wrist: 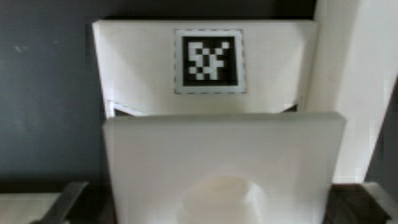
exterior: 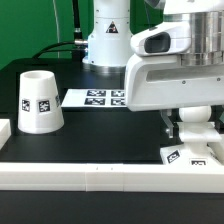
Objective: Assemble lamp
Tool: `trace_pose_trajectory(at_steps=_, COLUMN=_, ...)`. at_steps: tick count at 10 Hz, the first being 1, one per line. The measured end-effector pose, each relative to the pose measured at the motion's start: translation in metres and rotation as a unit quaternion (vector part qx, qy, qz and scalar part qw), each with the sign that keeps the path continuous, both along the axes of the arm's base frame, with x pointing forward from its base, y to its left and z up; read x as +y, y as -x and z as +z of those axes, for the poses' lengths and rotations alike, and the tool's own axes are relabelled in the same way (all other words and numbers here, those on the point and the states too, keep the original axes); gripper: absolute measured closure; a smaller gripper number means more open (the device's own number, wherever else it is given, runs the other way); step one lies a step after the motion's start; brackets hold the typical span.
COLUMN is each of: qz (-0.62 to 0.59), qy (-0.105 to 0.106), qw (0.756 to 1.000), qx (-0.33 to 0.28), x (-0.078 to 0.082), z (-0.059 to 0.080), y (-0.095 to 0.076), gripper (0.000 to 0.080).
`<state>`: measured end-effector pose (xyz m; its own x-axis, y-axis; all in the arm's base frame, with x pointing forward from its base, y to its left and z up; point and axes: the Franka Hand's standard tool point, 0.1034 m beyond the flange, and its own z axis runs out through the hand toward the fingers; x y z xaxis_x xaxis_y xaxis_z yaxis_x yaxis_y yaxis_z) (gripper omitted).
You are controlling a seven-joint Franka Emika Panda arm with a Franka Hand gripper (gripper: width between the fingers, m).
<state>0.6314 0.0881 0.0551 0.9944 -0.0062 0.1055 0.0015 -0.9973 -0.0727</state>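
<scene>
The white lamp base point(exterior: 186, 153) sits at the exterior view's right, against the front rail, with tags on its sloped sides. In the wrist view the base point(wrist: 214, 130) fills the middle, one tag facing the camera and the round bulb on its top. My gripper point(exterior: 190, 138) is straight above it. In the wrist view my gripper point(wrist: 222, 206) has a dark finger flush against each side of the bulb. The white tapered shade point(exterior: 40, 101) stands mouth down at the exterior view's left, apart from the arm. The bulb is on the base.
The marker board point(exterior: 98, 97) lies flat at the back middle, in front of the arm's pedestal. A long white rail point(exterior: 90, 177) runs along the front edge. Another white rail point(wrist: 361, 90) lies right beside the base in the wrist view. The tabletop is black.
</scene>
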Motion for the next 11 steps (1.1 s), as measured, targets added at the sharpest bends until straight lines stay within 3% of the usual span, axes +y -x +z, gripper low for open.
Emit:
trace_pose_trajectory(at_steps=1, qz=0.0, qy=0.0, qw=1.0, qx=0.0, x=0.0, z=0.0, y=0.0, gripper=0.0188)
trace_pose_trajectory(at_steps=2, qz=0.001, qy=0.0, qw=1.0, qx=0.0, x=0.0, z=0.0, y=0.0, gripper=0.0188)
trace_pose_trajectory(at_steps=3, qz=0.001, qy=0.0, qw=1.0, qx=-0.003, x=0.0, z=0.002, y=0.004, gripper=0.0118)
trace_pose_trajectory(at_steps=9, qz=-0.033, qy=0.0, qw=0.999, qx=0.011, x=-0.002, z=0.022, y=0.102, gripper=0.0101)
trace_pose_trajectory(at_steps=11, qz=-0.053, qy=-0.01, qw=0.998, qx=0.022, x=0.004, z=0.025, y=0.112, gripper=0.0101)
